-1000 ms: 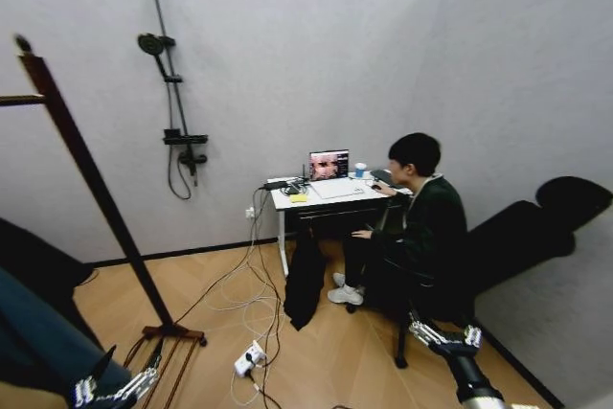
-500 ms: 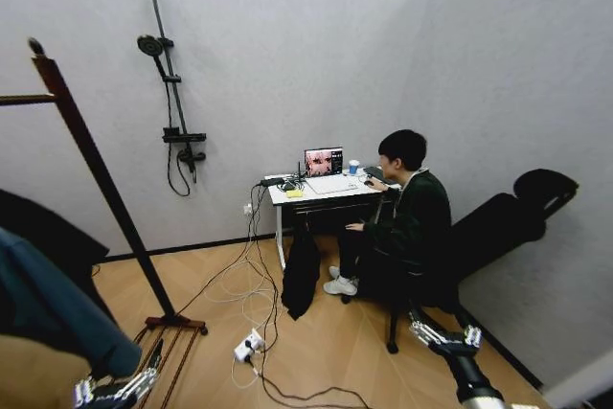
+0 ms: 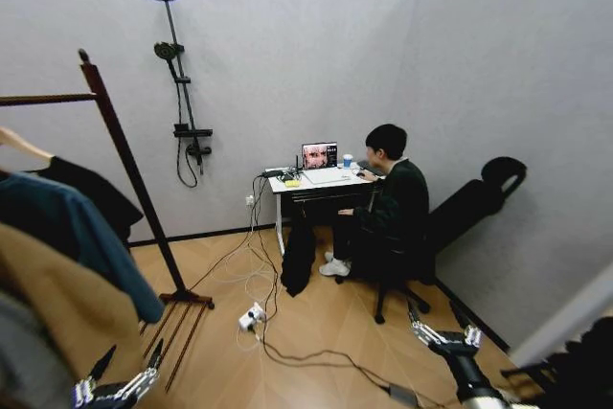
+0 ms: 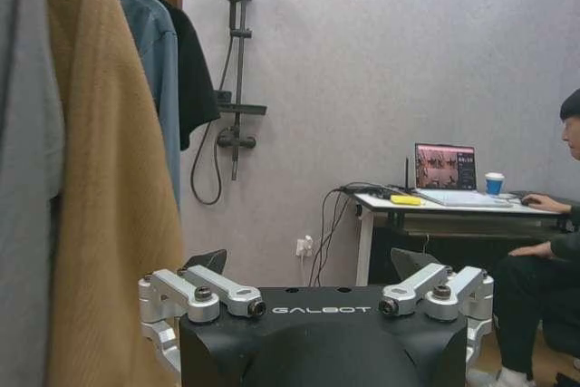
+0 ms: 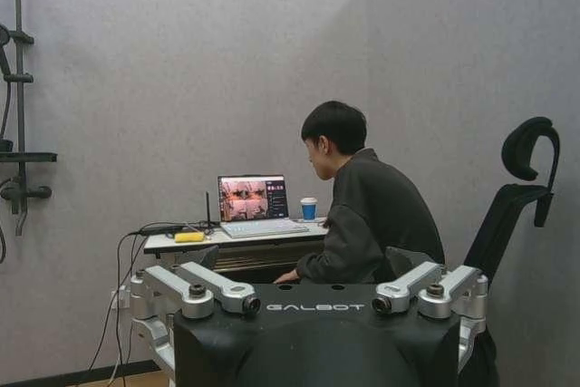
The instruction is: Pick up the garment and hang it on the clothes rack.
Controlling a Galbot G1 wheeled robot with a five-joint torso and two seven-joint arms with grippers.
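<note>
The clothes rack point(image 3: 124, 160) stands at the left, a dark wooden post with a top bar point(image 3: 43, 99). The garment point(image 3: 91, 193), a black top on a light wooden hanger point(image 3: 19, 144), hangs from that bar nearest the post. A teal shirt point(image 3: 67, 232) and a tan coat point(image 3: 67, 318) hang beside it. In the left wrist view the garment point(image 4: 195, 70) shows behind the teal shirt point(image 4: 159, 70) and tan coat point(image 4: 113, 188). My left gripper point(image 3: 129, 359) is low at the bottom left, open and holding nothing. My right gripper point(image 3: 441, 325) is low at the bottom right, also open.
A person sits at a white desk point(image 3: 287, 186) with a laptop point(image 3: 319, 155). Cables and a power strip point(image 3: 251, 317) lie on the wooden floor. A shower fixture point(image 3: 177, 93) is on the back wall. A black chair point(image 3: 474, 203) stands at the right wall.
The whole head view has shifted, so the camera moved. More of the rack and its hanging clothes now shows at the left. Both grippers stay low and open.
</note>
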